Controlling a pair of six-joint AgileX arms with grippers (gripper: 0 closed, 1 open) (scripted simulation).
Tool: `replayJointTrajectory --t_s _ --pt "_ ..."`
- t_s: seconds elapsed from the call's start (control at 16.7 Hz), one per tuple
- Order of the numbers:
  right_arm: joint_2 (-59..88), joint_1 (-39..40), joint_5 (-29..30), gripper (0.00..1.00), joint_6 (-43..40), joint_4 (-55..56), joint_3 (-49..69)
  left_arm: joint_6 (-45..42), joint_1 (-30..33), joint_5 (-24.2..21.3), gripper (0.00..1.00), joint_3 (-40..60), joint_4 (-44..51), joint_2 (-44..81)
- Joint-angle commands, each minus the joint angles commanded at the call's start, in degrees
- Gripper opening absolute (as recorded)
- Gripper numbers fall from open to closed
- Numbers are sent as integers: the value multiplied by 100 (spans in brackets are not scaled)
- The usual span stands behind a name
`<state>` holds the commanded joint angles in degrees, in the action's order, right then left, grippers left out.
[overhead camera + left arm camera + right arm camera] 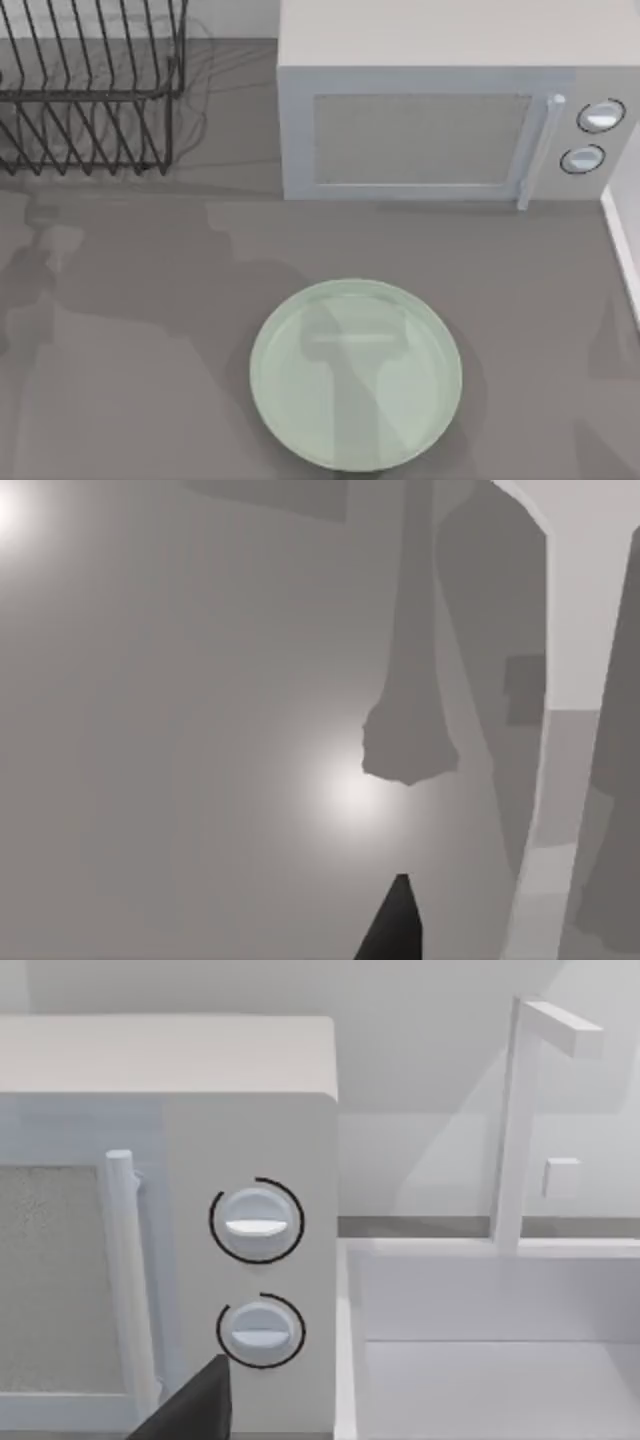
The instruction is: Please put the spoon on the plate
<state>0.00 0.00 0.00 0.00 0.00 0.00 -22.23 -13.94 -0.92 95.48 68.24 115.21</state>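
Plate first: the round, glossy, pale mint-green plate (355,375) lies bare on the grey table (120,380); the spoon isn't on it. Whether my grippers are gripping anything, I cannot tell.

My table (120,330) looks smooth, grey and somewhat shiny. The plate (290,340) is glossy, glazed-looking; the rack (90,95) is thin dark wire.

plate (300,420): round, pale mint-green, glossy | flat on table, front centre

Dark, pointed claw (392,925) tips
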Motion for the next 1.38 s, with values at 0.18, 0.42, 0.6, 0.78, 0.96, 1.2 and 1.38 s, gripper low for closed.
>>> replayJointTrajectory --t_s 0.18,0.42,0.6,0.78,0.96,1.2,1.38 --pt "0 0 0 100 0 0 0 -10 -10 3 0 -12 -15 20" --pt "0 0 0 100 0 0 0 544 277 -101 0 -34 -68 -9" --pt "0 0 0 100 0 0 0 1606 790 -247 0 -73 -153 -54" --pt "0 0 0 100 0 0 0 3201 1479 -398 0 -136 -241 -92" --pt "0 0 0 100 0 0 0 5231 2268 -533 0 -223 -296 -87" --pt "0 0 0 100 0 0 0 8181 3362 -655 0 -364 -304 -1" --pt "0 0 0 100 0 0 0 10184 4141 -661 0 -440 -277 99"
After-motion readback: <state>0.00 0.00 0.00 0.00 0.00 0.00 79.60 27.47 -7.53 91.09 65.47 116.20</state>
